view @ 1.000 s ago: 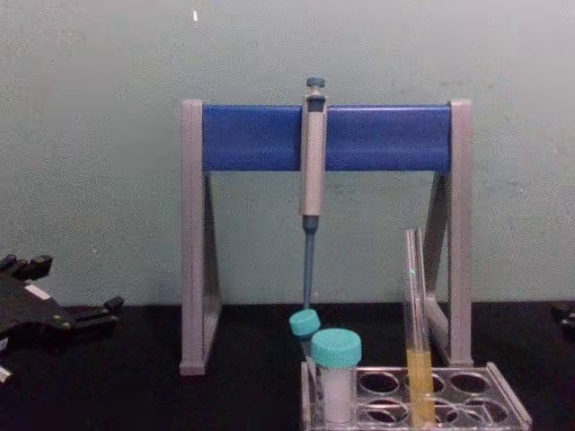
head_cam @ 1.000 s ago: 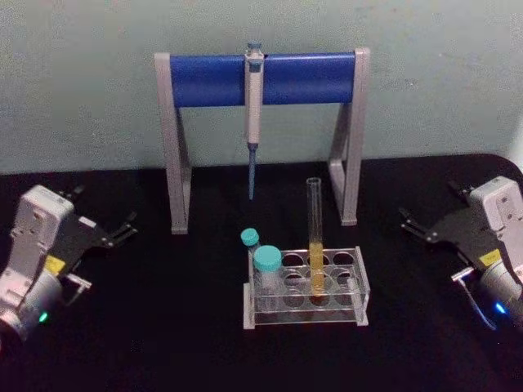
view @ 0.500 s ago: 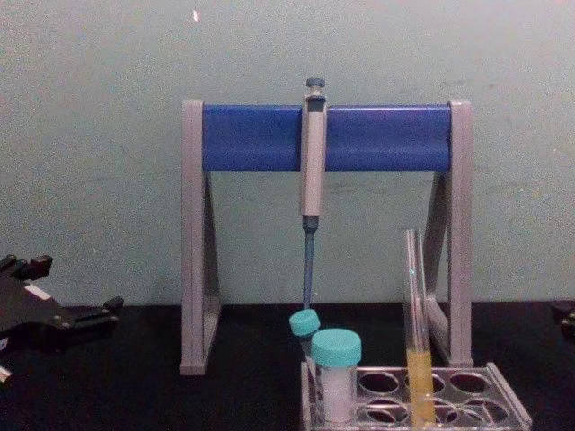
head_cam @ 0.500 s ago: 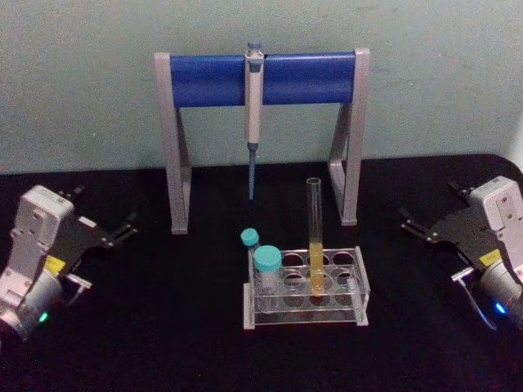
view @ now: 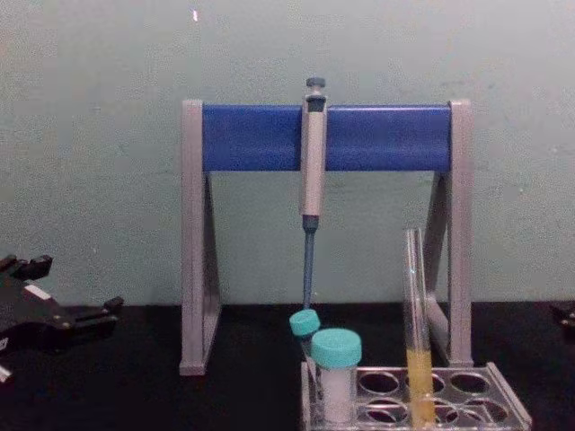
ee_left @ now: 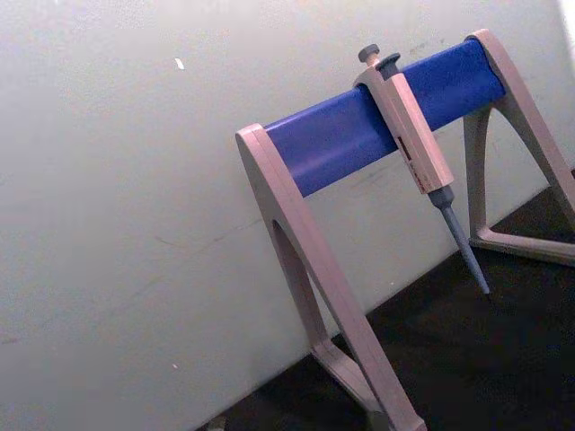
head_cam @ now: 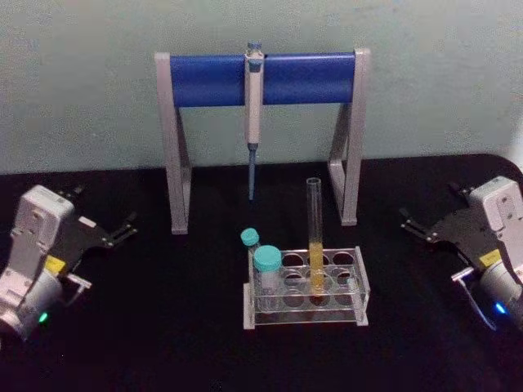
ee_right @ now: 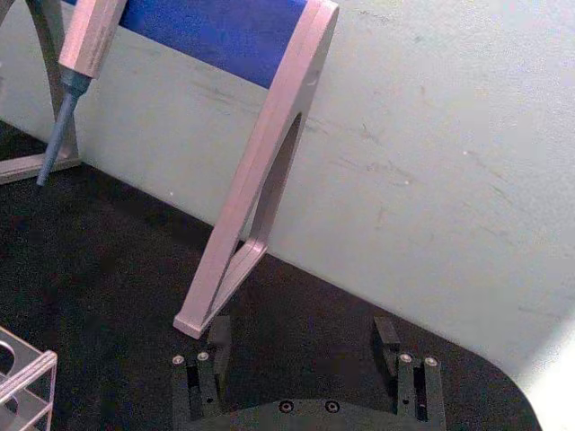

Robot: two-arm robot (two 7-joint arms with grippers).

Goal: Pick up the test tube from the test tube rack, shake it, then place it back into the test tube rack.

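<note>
1. Test tube (head_cam: pixel 315 237): I log it upright in the test tube rack (head_cam: pixel 360 286), its open mouth well above the rack top. Yellow-orange liquid fills the lower part. Nothing touches it. The chest view shows the same tube (view: pixel 417 332) standing straight in the rack (view: pixel 510 409).
2. Test tube rack: clear plastic, at the middle of the black desk (head_cam: pixel 163 327). The tube's hole lies at 3 o'clock from the capped tubes.
3. Capped tubes: two short ones with teal caps at the rack's 9 o'clock end. The larger one (head_cam: pixel 267 261) is nearer me and the smaller one (head_cam: pixel 250 238) sits just behind it.
4. Pipette stand (head_cam: pixel 212 79): grey legs and a blue crossbar, at 12 o'clock from the rack, against the wall. A pipette (head_cam: pixel 253 106) hangs from the bar, tip down, clear of the desk.
5. Left tool (head_cam: pixel 105 209): at 9 o'clock from the rack, well apart from it. Its fingers are spread wide and hold nothing. In the chest view it (view: pixel 72 289) sits low at the desk edge.
6. Right tool (head_cam: pixel 430 209): at 3 o'clock from the rack, well apart. The right wrist view shows it (ee_right: pixel 301 346) with fingers parted wide and nothing between them.
</note>
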